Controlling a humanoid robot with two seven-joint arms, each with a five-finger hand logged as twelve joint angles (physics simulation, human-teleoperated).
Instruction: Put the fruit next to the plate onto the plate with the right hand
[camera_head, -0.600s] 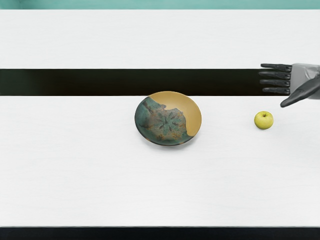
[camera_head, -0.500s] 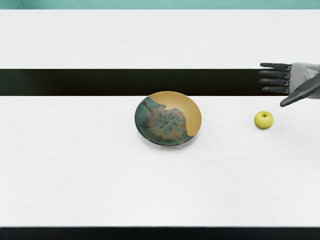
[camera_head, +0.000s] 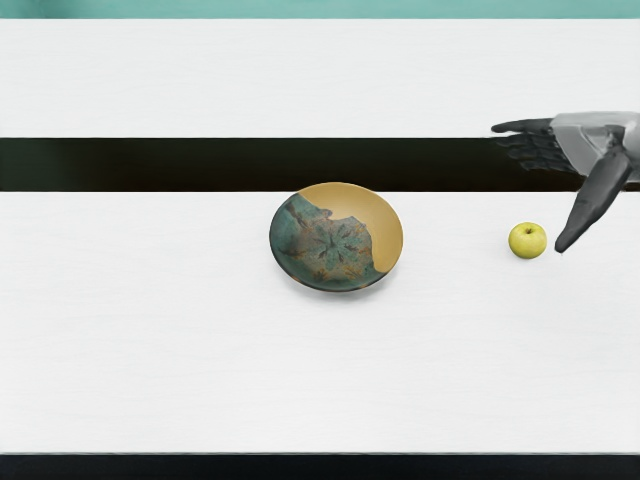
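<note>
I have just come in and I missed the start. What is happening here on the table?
The right robot hand hovers open, just above and right of a yellow-green apple in the picture, its thumb pointing down beside the fruit without touching it. The apple lies on the white table, well to the right of the patterned plate, not yet on it. Nothing is grasped.
</note>
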